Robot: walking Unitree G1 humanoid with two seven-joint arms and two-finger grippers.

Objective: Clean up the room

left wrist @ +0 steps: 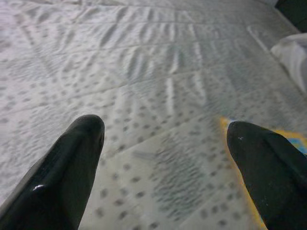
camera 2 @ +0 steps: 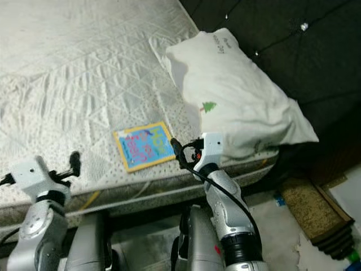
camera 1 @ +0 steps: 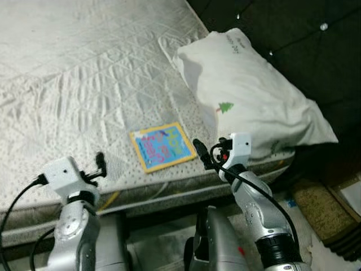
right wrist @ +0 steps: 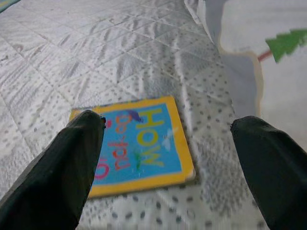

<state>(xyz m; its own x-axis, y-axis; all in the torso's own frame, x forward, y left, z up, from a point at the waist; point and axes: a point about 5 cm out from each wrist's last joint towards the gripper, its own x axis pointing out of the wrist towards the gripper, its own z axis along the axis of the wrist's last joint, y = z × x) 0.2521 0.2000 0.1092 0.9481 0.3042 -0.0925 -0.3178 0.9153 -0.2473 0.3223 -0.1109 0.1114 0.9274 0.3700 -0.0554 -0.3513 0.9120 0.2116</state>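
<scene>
Right now the book (camera 1: 163,147) lies flat on the mattress (camera 1: 73,73), close to its near edge and toward the corner where the pillow (camera 1: 248,90) rests. My right gripper (right wrist: 165,139) hovers just off that near edge, fingers spread wide, with the book ahead, a little to the left and slightly below. In the right wrist view the cover sits toward the left finger, its right yellow border clear of my right fingertip. The book's long axis runs roughly away from the mattress edge, turned a little, so 1 short side faces me.

My left gripper (left wrist: 165,143) is also spread wide, held over the same near edge but farther along it from the pillow; in its wrist view just a sliver of the yellow border peeks past 1 finger. So the right arm is clearly the nearer one, and I judge the pick is its job: reach forward and down over the near short side.

Count: 1 book, 1 pillow, 1 mattress, 2 grippers. The pillow lies beside the book, apart from it.
</scene>
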